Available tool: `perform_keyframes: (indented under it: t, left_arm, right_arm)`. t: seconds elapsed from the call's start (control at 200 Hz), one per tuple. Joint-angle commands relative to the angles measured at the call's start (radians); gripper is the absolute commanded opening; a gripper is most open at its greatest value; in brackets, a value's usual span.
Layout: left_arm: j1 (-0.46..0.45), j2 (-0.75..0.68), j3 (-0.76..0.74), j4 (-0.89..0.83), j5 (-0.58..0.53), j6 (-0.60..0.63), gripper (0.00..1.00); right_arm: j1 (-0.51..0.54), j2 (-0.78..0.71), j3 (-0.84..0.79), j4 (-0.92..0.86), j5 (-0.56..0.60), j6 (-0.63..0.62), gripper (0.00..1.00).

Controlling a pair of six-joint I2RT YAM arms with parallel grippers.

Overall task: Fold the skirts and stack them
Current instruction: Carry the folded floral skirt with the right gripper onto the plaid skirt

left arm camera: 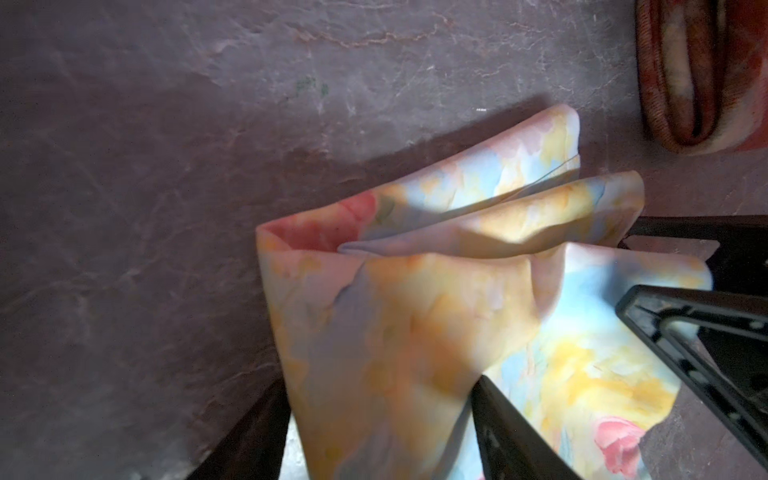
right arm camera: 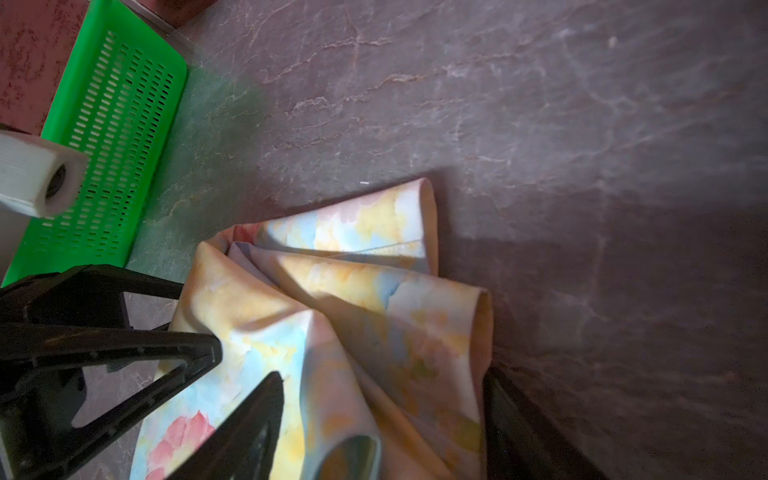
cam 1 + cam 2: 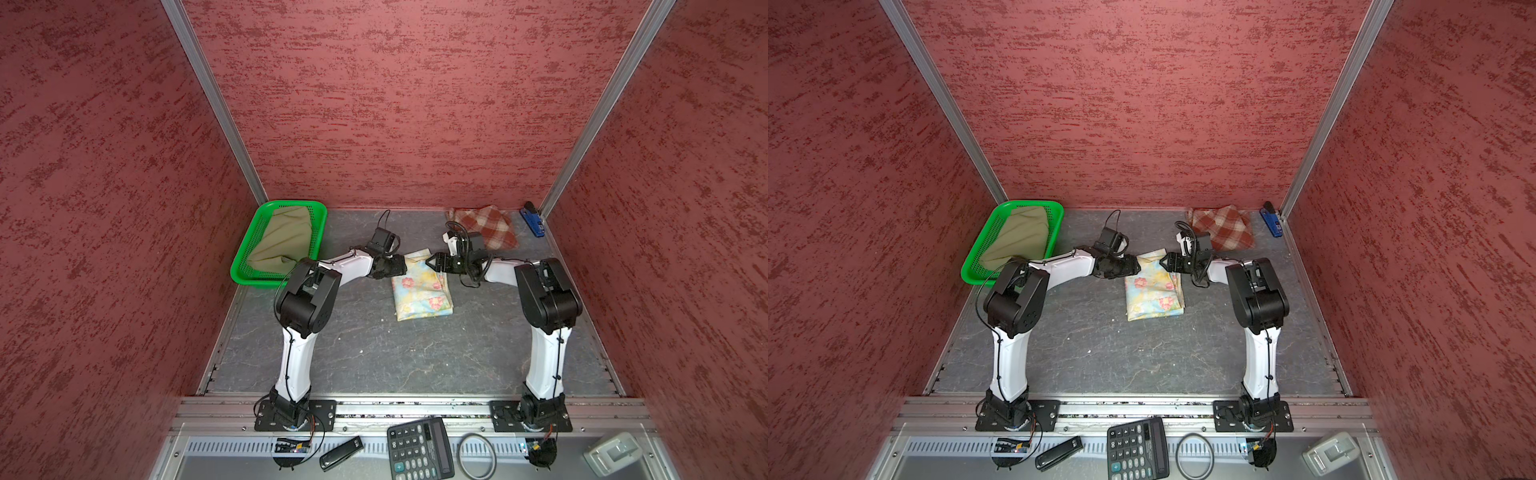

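Two grippers are straddling the floral skirt (image 3: 422,297) lying folded on the table (image 3: 365,353).
Left gripper (image 3: 402,266) and right gripper (image 3: 430,262) are standing partly open around its bunched far edge; actual grip cannot be told.

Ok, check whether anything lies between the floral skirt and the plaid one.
Nothing visible lies there: the table between the floral skirt and the plaid skirt is bare. Only the right arm hangs above that gap.

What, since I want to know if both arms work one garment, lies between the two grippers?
The far end of the floral skirt, bunched into folds, lies between the left gripper and the right gripper; both top views show it.
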State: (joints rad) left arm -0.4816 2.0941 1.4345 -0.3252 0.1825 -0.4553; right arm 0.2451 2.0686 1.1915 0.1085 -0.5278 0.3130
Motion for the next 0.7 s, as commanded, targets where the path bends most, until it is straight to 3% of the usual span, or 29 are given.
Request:
perform_keyframes:
  t: [0.0, 0.25, 0.376, 0.491, 0.696]
  left_arm:
    - [0.004, 0.036, 0.022, -0.019, 0.01, 0.013, 0.69]
    - [0.003, 0.058, 0.041, -0.021, 0.028, 0.002, 0.69]
    - [0.001, 0.064, 0.047, -0.014, 0.042, -0.005, 0.69]
    - [0.0, 0.066, 0.055, -0.014, 0.05, -0.005, 0.69]
    - [0.008, -0.014, 0.038, 0.005, 0.088, -0.016, 0.71]
  right_arm:
    - [0.003, 0.071, -0.049, -0.113, -0.026, 0.006, 0.67]
    - [0.04, 0.078, -0.016, -0.167, 0.021, -0.018, 0.5]
    - [0.049, 0.079, -0.004, -0.175, 0.05, -0.019, 0.28]
    - [0.051, 0.076, 0.002, -0.146, 0.062, 0.002, 0.0]
    - [0.056, -0.03, -0.029, -0.04, 0.093, 0.053, 0.0]
